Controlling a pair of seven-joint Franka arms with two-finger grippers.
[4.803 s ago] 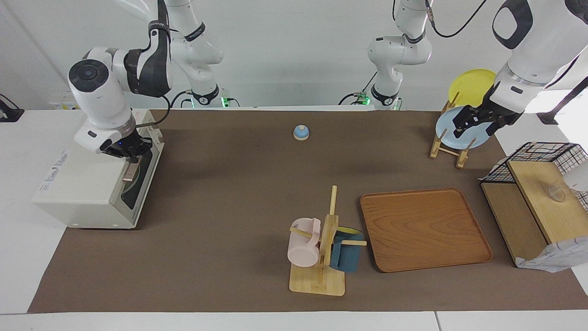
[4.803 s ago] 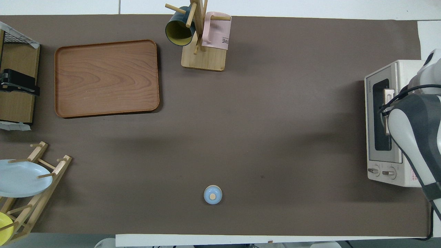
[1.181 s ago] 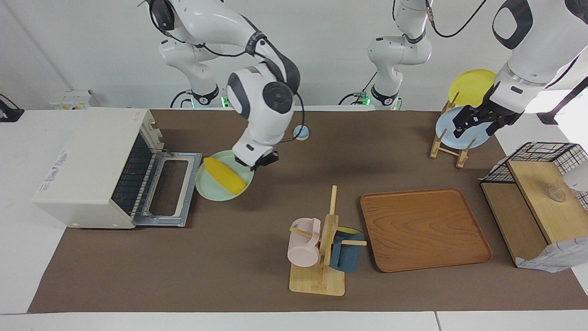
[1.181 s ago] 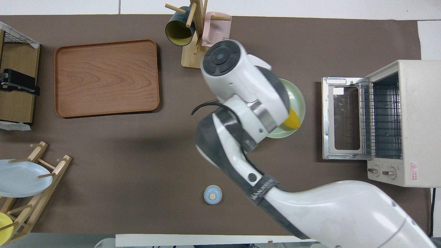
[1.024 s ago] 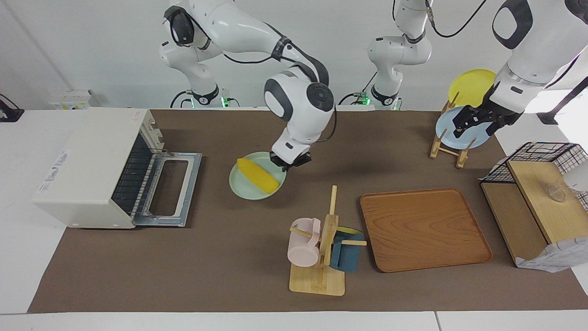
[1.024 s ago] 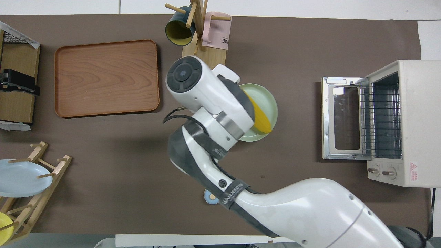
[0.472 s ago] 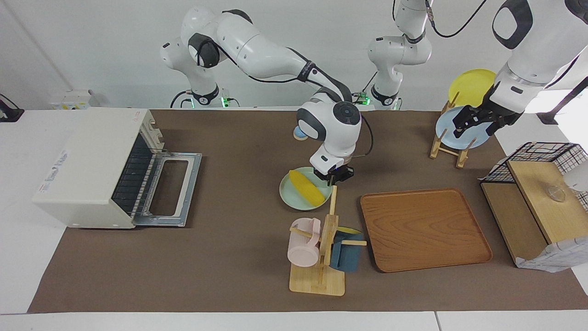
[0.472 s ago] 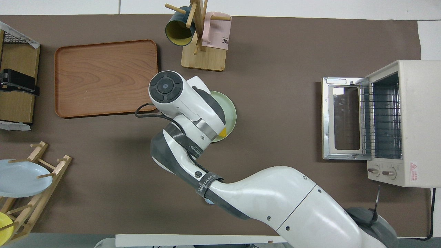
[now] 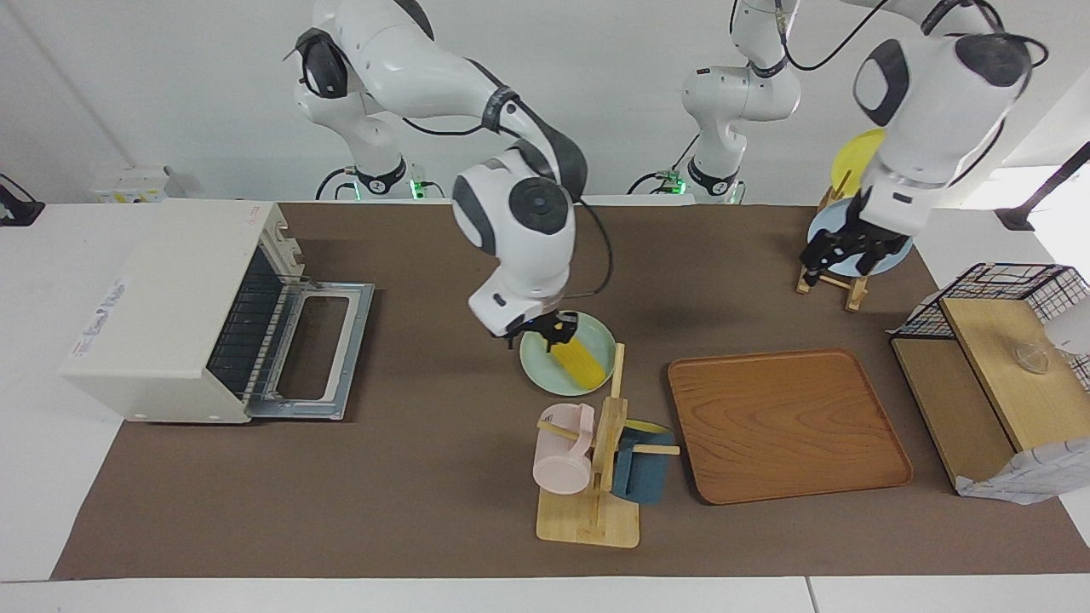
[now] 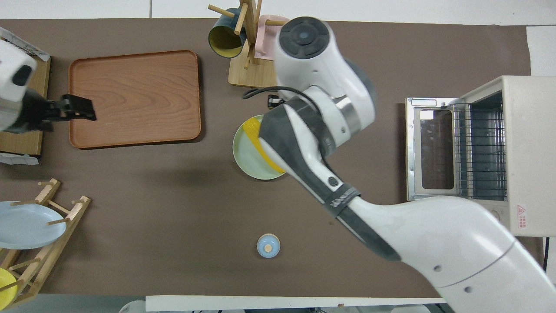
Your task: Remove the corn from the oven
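The table [image 9: 51,477] is smooth white, covered by a matt brown sheet that looks like paper or cloth [image 9: 409,477]. The boxy cream-white oven [image 9: 170,306] has a dull painted casing, a shiny metal wire rack [image 10: 480,152] and a glass door [image 10: 434,150] in a bright metal frame. The bright yellow corn cob [image 9: 579,358] looks smooth, lying on a pale green glossy plate [image 9: 536,362]. The brown rectangular tray [image 9: 788,421] shows satin wood grain.

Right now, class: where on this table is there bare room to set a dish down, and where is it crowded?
Bare: the wooden tray; the mat between the oven door and the green plate; the mat around the small blue knob. Crowded: the plate with the corn lies close beside the mug stand, with the right end effector over it.
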